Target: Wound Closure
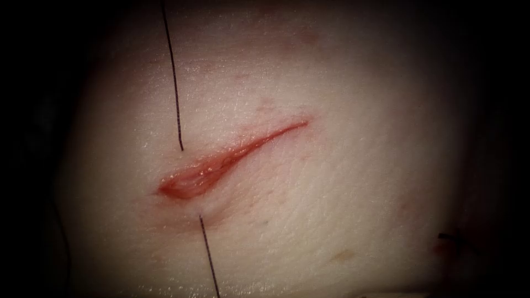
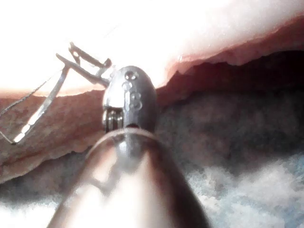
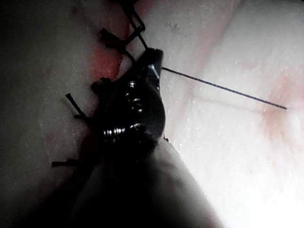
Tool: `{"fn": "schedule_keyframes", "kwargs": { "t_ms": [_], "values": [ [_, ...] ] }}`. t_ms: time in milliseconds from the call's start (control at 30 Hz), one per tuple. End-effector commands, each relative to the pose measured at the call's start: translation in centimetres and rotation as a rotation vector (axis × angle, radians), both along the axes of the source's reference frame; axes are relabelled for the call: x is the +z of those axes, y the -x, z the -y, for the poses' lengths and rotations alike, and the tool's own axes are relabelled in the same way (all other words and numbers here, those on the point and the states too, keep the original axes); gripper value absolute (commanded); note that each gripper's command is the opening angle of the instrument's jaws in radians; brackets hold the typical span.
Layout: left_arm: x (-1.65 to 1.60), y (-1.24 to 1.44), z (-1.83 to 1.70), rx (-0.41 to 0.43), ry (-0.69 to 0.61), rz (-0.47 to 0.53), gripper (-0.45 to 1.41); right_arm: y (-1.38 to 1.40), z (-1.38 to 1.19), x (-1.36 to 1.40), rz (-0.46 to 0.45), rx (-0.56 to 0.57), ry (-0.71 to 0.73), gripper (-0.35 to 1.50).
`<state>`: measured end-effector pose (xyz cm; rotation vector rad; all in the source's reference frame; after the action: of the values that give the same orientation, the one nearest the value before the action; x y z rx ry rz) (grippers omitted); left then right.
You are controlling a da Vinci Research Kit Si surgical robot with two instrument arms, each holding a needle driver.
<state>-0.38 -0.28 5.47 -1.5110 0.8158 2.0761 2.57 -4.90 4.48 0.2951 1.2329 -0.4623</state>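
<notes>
Your left tool [image 2: 83,64] grips the needle [image 2: 40,111] off the tissue [image 1: 331,182]; thread [image 1: 174,77] crosses the cut [image 1: 221,165]. I cannot tell your right tool's [image 3: 140,35] grip.

We list one tissue [image 1: 309,209], pale and broad, as the carrying surface. Upon it: one cut [image 1: 221,165], slanting and gaping wider at its left end, with red fluid [image 1: 190,182] inside; one thread [image 1: 174,77] entering the tissue just above the cut and emerging just below it; several short cut ends of thread [image 3: 73,107] on a reddened patch, seen in the right wrist view.
</notes>
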Motion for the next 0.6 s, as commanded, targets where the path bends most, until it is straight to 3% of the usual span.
{"fn": "schedule_keyframes", "kwargs": {
  "t_ms": [33, 100, 133, 167, 200, 300, 333, 433, 600],
  "values": [
    [0.07, 0.06, 0.06, 0.004, -0.004, 0.005, -0.45, -0.07, 0.26, 0.0, 0.009, -0.055, -0.024, -0.35],
    [0.08, 0.06, 0.06, 0.005, -0.004, 0.007, -0.45, -0.11, 0.18, 0.0, 0.008, -0.042, -0.053, -0.35],
    [0.09, 0.06, 0.05, 0.006, -0.004, 0.008, -0.45, -0.12, -0.02, -0.02, -0.011, 0.046, -0.059, 0.61],
    [0.09, 0.06, 0.05, 0.006, -0.004, 0.008, -0.45, -0.12, -0.12, -0.03, -0.019, 0.097, -0.056, 0.98],
    [0.09, 0.06, 0.05, 0.007, -0.004, 0.009, -0.45, -0.07, -0.39, -0.07, -0.033, 0.204, -0.07, 1.26],
    [0.09, 0.06, 0.05, 0.01, -0.006, 0.009, -0.45, 0.05, -0.8, -0.14, -0.063, 0.298, -0.066, 1.28],
    [0.09, 0.06, 0.05, 0.011, -0.006, 0.01, -0.45, 0.14, -1.07, -0.18, -0.089, 0.337, -0.048, 1.3],
    [0.09, 0.06, 0.05, 0.012, -0.006, 0.012, -0.45, 0.24, -1.48, -0.21, -0.095, 0.374, -0.027, 1.35],
    [0.09, 0.05, 0.05, 0.013, -0.006, 0.013, -0.45, 0.19, -1.79, -0.1, -0.086, 0.404, 0.001, 1.36]
  ]
}}
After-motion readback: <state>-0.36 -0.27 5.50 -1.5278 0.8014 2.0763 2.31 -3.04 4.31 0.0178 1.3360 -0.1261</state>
